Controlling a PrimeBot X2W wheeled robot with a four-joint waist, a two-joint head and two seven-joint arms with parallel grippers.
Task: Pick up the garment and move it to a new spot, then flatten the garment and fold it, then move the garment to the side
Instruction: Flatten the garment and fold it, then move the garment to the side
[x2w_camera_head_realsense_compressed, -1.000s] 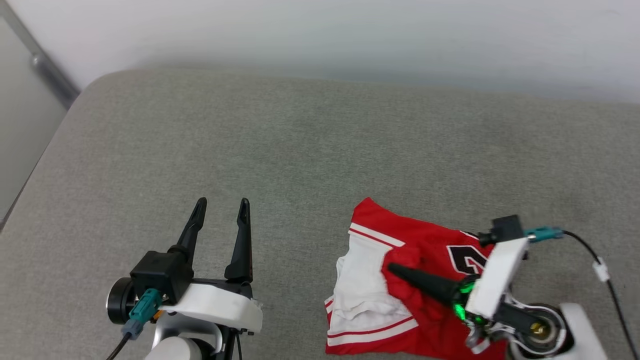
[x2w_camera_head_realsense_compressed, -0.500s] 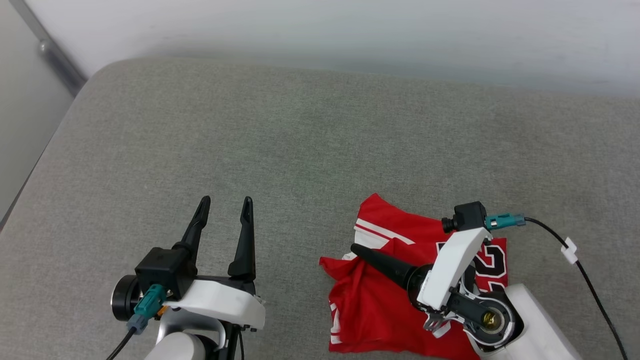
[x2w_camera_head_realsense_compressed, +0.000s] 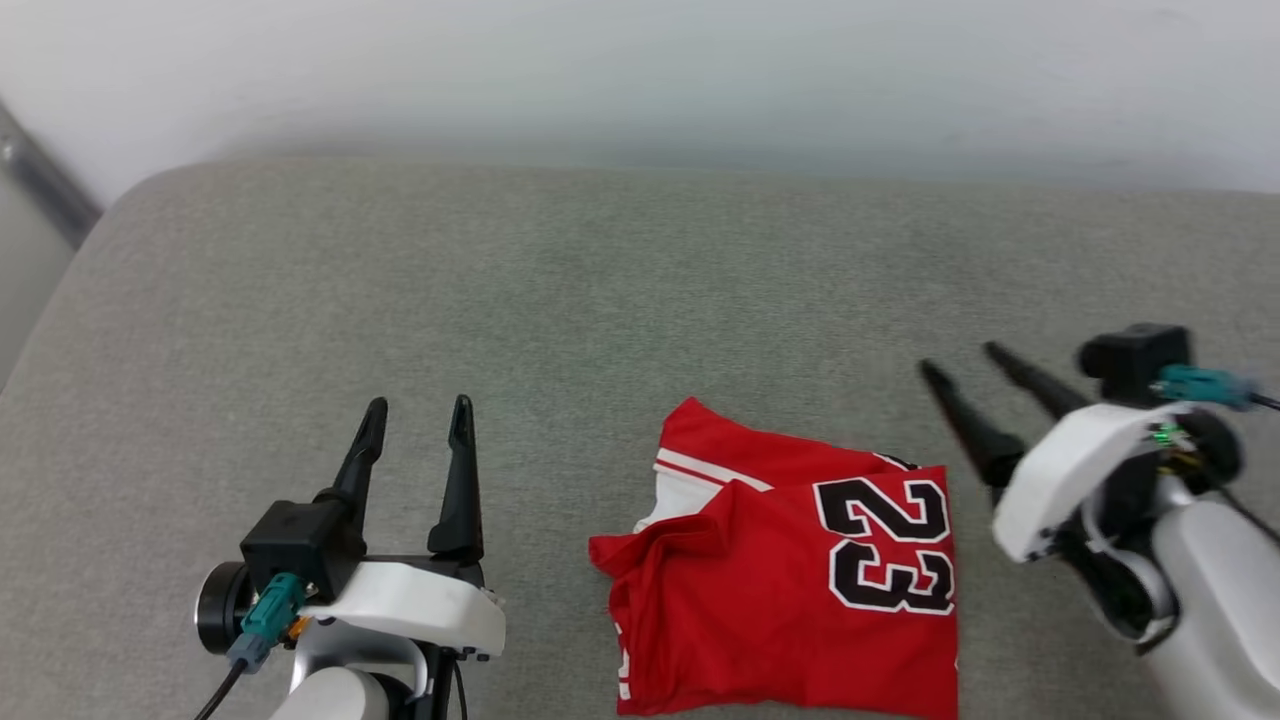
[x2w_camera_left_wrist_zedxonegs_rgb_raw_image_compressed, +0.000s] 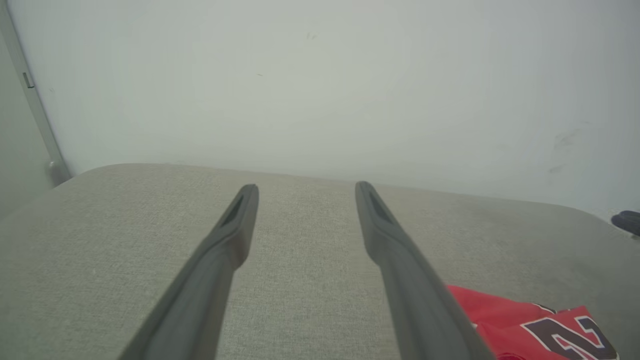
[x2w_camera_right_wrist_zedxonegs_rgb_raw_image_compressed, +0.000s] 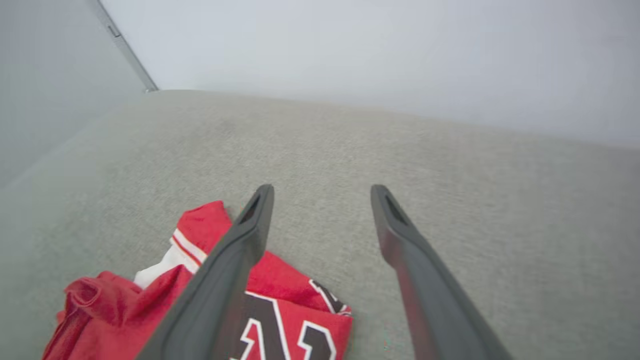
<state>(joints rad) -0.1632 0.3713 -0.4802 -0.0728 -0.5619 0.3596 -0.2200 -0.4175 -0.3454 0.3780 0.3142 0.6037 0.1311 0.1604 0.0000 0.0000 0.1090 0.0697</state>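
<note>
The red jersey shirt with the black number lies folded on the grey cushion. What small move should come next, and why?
Probably lower the open right claw onto the right edge of the red jersey shirt to grip it: it lies folded, no claw holds it, and this one hovers just beside it.

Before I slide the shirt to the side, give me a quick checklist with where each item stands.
1. The right hand is open, with nothing between its fingers: ok.
2. The left hand is open and empty: ok.
3. The garment is free of both hands and lies on the grey cushion: ok.
4. Fold tidy: not ok. Its left edge is bunched and a white panel sticks out.
5. Near edge of the garment fully on the cushion: cannot tell. It runs to the bottom of the head view.
</note>
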